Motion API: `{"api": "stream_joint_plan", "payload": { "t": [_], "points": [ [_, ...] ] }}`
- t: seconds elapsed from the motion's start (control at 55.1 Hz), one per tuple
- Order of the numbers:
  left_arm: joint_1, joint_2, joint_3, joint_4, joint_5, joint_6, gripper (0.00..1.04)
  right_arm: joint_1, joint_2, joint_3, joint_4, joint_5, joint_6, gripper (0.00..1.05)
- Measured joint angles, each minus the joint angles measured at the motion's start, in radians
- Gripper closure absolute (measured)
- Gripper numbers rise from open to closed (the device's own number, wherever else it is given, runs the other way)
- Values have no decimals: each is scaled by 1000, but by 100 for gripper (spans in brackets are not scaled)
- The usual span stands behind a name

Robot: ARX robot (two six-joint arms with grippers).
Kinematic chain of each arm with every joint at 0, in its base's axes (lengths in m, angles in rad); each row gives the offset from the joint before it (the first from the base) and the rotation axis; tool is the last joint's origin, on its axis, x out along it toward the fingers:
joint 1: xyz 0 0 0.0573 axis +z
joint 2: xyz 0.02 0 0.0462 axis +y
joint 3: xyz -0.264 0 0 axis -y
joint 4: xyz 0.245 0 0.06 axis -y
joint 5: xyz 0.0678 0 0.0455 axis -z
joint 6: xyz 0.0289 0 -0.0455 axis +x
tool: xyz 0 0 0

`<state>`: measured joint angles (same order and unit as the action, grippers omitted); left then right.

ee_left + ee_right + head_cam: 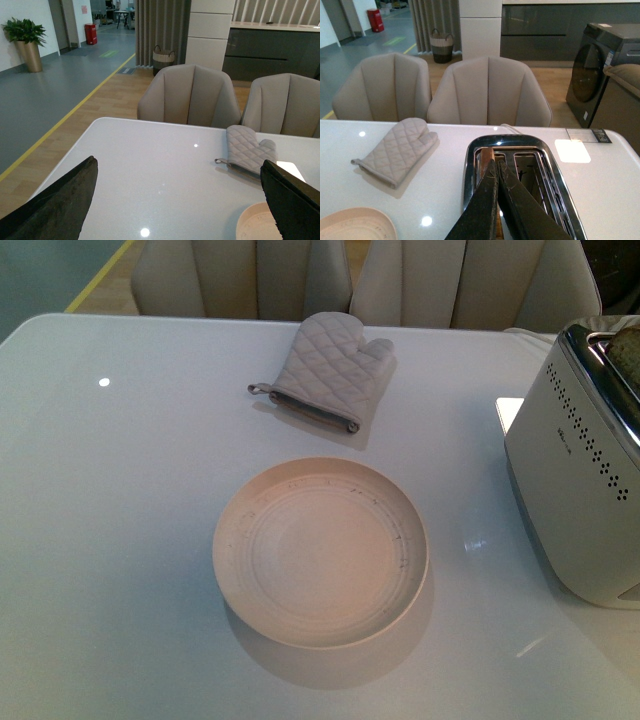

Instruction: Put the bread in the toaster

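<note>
Right gripper (496, 172), low centre of its wrist view, is shut and empty above the bread (486, 159), half into the toaster (520, 150) slot; next I'd guess opening.

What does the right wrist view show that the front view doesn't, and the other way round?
Only the right wrist view shows the right gripper, fingers nearly together above the toaster's slots, with the bread's crust edge standing in one slot, plus a dark appliance behind. Only the front view shows the whole plate, with nothing on it, and the toaster's dotted side; neither arm appears there. Both share the oven mitt, table, chairs and toaster.
</note>
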<state>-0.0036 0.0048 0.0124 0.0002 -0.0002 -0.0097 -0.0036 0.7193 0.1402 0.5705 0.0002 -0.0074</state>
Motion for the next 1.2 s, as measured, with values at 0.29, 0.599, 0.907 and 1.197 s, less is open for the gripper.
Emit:
{"api": "stream_joint_plan", "payload": {
  "t": [0.29,0.599,0.907,1.197],
  "points": [
    [0,0,0,0,0,0,7,0,-142,-68,-75,0,0,103],
    [0,0,0,0,0,0,7,0,-279,-122,-143,-1,1,103],
    [0,0,0,0,0,0,7,0,-420,-122,-270,0,1,103],
    [0,0,0,0,0,0,7,0,-514,-122,-364,0,1,103]
  ]
}}
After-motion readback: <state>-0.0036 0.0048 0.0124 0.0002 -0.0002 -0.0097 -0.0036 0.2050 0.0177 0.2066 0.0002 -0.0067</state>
